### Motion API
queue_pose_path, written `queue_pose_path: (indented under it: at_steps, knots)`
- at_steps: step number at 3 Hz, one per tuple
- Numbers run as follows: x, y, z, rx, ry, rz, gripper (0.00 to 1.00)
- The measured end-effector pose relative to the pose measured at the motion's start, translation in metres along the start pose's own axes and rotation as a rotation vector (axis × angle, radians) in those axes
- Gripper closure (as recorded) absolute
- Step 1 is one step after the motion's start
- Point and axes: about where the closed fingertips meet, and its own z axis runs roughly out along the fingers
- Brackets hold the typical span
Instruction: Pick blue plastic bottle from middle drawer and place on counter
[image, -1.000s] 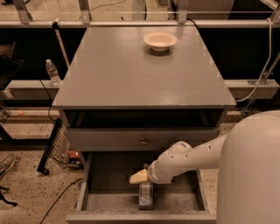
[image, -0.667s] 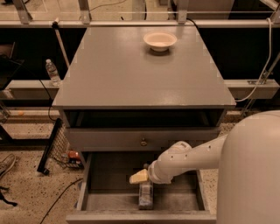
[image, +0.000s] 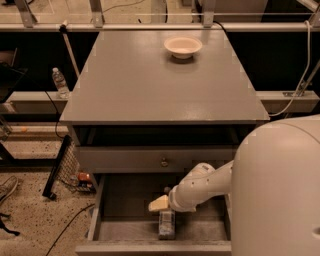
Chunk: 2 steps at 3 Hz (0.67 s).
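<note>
- The blue plastic bottle (image: 166, 225) lies on the floor of the open middle drawer (image: 125, 197), close to the front wall and a little right of centre
- Your end effector (image: 160, 204) hangs just above the bottle's far end, down inside the drawer; it is released, but you cannot tell whether it touches the bottle
- The white arm (image: 200, 184) reaches in from the right, below the drawer front with the round knob (image: 164, 162)
- The desk (image: 150, 85) above carries a white bowl (image: 183, 46) near its back edge
- By my reading you are early on: the drawer is open and the reach is made, but the bottle is not yet off the drawer floor, so the grasp, the lift out and the set-down on the desk are all left
</note>
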Motion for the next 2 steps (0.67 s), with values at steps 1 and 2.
queue_pose_path:
  at_steps: [1, 2]
  knots:
    - [0.007, 0.003, 0.006, -0.024, 0.003, 0.013, 0.0]
    - [0.016, 0.008, 0.021, -0.066, 0.016, 0.024, 0.0]
